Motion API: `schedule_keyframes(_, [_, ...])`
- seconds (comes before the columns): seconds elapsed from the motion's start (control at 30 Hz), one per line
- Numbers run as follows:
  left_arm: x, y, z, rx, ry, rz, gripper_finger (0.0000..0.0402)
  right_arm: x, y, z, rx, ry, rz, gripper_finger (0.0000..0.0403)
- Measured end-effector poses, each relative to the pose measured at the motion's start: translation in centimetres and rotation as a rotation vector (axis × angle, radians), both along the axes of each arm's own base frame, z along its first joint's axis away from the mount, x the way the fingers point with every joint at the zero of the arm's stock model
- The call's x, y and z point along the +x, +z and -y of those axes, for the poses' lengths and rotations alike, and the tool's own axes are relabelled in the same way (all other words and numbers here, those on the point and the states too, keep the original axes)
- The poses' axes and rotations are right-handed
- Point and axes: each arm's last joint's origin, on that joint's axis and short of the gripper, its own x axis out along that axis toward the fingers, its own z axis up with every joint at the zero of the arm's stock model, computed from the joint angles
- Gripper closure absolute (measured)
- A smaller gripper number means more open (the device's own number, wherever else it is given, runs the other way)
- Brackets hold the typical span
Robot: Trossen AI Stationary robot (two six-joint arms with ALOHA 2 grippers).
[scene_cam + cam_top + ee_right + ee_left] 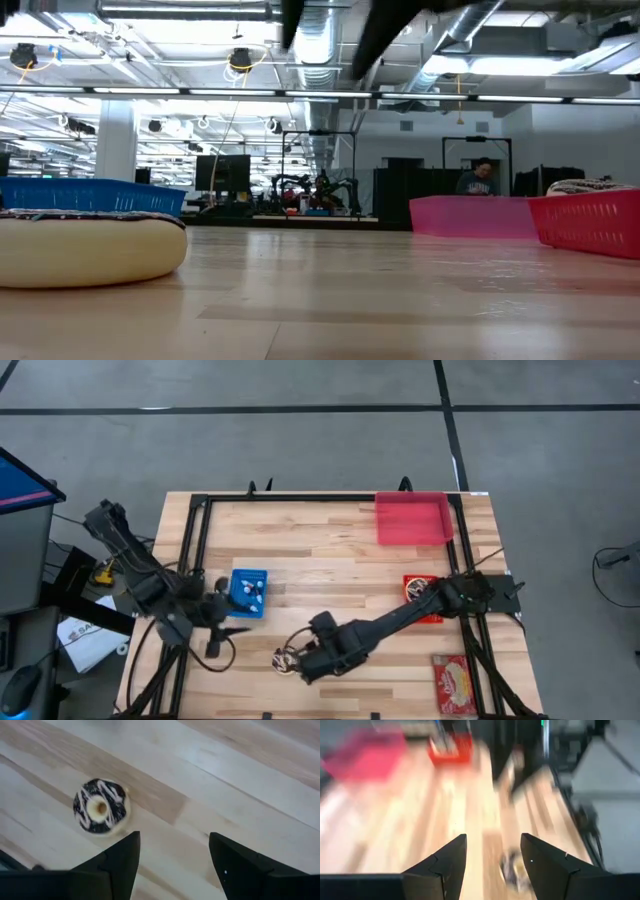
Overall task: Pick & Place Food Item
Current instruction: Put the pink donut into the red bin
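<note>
A chocolate-glazed donut with white stripes [100,806] lies flat on the wooden table near its front edge [287,658], and it fills the left of the low view [90,248]. My right gripper [175,855] hangs above the table just right of the donut [305,660], pointing steeply down. It is open, with only bare wood between its fingers. My left gripper [494,855] is at the table's left [222,628], also open with nothing between its fingers. In its blurred view the donut [515,866] lies ahead.
A blue basket [248,592] with small items stands left of centre. A red basket [422,600] lies partly under my right arm. A pink tray [412,518] is at the far right, and a snack packet [455,685] at the near right corner. Bare wood lies between the baskets.
</note>
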Motion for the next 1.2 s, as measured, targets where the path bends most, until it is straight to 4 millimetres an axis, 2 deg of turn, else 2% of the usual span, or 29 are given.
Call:
schedule_keyframes(0.17, [0.9,-3.0,1.5,0.040,-0.123,-0.243,0.0217,-2.9,2.4,-1.6,-0.021,-0.030,0.014,0.0174])
schedule_keyframes(0.33, [3.4,-6.1,3.2,0.077,-0.148,-0.372,0.0190,-5.1,4.1,-2.7,-0.036,-0.069,0.032,0.0174])
schedule_keyframes(0.4, [4.5,-7.4,3.8,0.113,-0.154,-0.387,0.0177,-5.6,4.1,-3.2,-0.036,-0.083,0.030,0.0174])
schedule_keyframes(0.6, [8.1,-10.1,5.5,0.081,-0.176,-0.315,0.0154,-6.7,4.1,-4.8,-0.017,-0.103,0.042,0.0174])
schedule_keyframes(0.93, [11.4,-14.0,4.9,0.083,-0.112,-0.364,0.0171,-8.3,4.1,-6.3,-0.022,-0.144,0.061,0.0174])
schedule_keyframes(1.2, [12.1,-15.0,4.0,0.086,-0.130,-0.428,0.0172,-8.9,4.1,-7.1,-0.019,-0.133,0.066,0.0174])
